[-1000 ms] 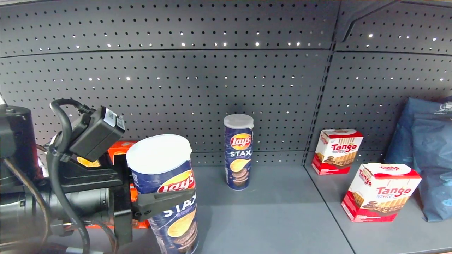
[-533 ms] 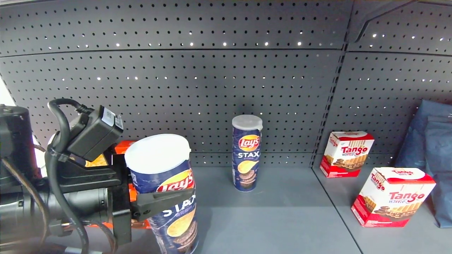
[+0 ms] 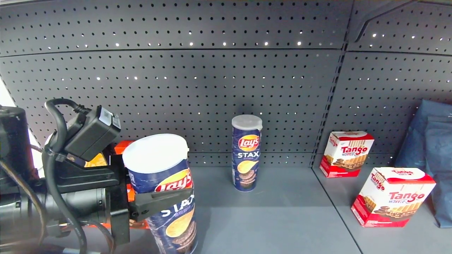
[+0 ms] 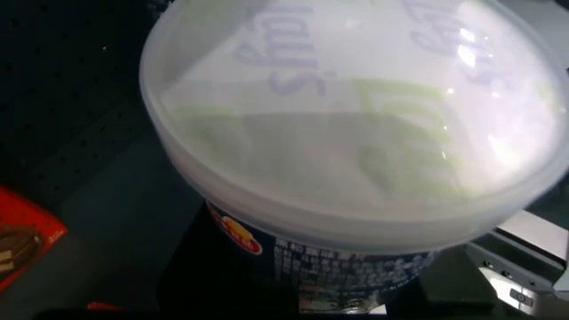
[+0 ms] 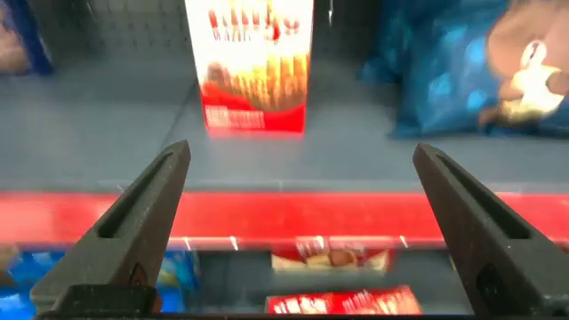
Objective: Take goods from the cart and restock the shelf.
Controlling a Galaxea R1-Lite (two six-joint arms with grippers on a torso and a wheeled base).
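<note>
My left gripper (image 3: 159, 188) is shut on a dark blue chips can (image 3: 160, 197) with a white lid. It holds the can upright at the front left of the grey shelf (image 3: 282, 218). In the left wrist view the can's lid (image 4: 356, 116) sits close under the camera. A second, matching chips can (image 3: 246, 155) stands upright at the back of the shelf, against the pegboard. My right gripper (image 5: 307, 240) is open and holds nothing. It hangs in front of the red shelf edge (image 5: 284, 218), facing a red-and-white wafer box (image 5: 253, 62).
Two wafer boxes (image 3: 346, 153) (image 3: 395, 195) stand on the right part of the shelf, with blue bags (image 3: 436, 151) beyond them. An orange box (image 3: 122, 146) sits behind my left gripper. Bare shelf lies between the two cans. More goods (image 5: 329, 258) show on the shelf below.
The head camera swung a little to the left a second ago. Since then my left gripper has edged slightly left with the can; the goods on the shelf have stayed put.
</note>
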